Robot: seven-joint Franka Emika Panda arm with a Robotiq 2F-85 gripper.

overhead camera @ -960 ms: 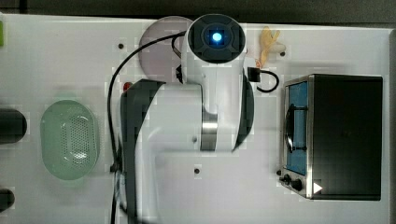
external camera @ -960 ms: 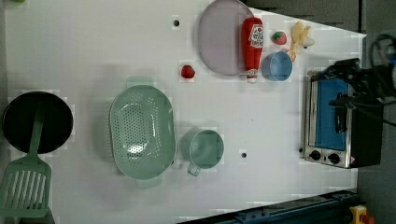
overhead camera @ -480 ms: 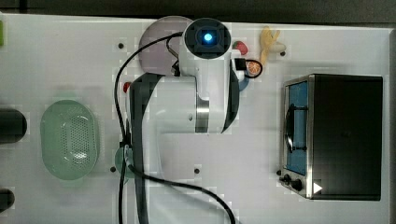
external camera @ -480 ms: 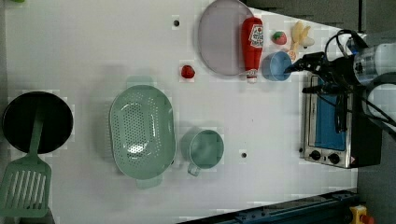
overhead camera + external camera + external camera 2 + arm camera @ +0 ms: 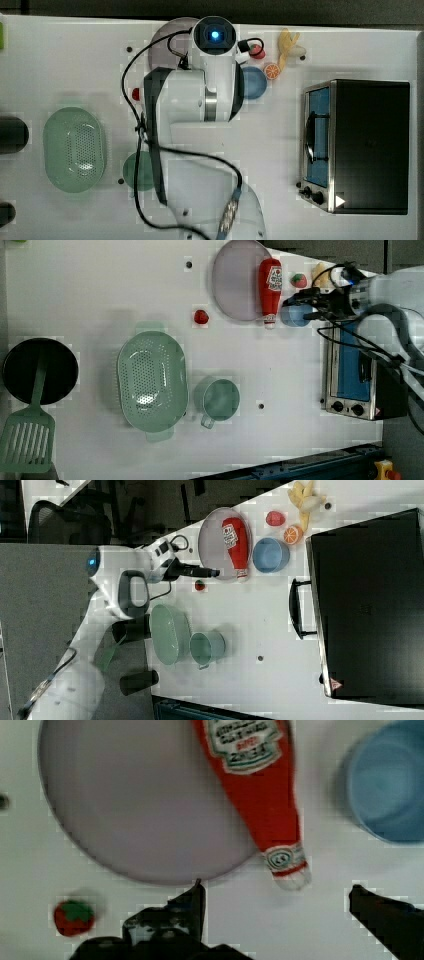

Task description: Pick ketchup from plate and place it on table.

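Note:
The ketchup (image 5: 255, 785) is a red bottle with a white label. It lies on its side along the edge of the pale mauve plate (image 5: 140, 805), its white cap past the rim over the white table (image 5: 100, 290). The left view shows the ketchup (image 5: 270, 287) on the plate's (image 5: 232, 280) right side. The right view shows the ketchup (image 5: 236, 537) and the plate (image 5: 212, 540) too. My gripper (image 5: 276, 890) hovers open just off the cap end, holding nothing. Both dark fingers (image 5: 197, 892) stand wide apart. In the left view the gripper (image 5: 300, 304) sits over the blue dish.
A blue dish (image 5: 390, 790) stands beside the bottle's neck. A small strawberry (image 5: 74, 917) lies on the table near the plate. More toy fruit (image 5: 292, 534) sits behind the dish. A toaster oven (image 5: 360, 145), green colander (image 5: 151, 381), green mug (image 5: 219, 399), black pan (image 5: 40, 371) and spatula (image 5: 27, 440) occupy the table.
The arm has swung in from the left view's right, toward the plate and the ketchup. The gripper stays open.

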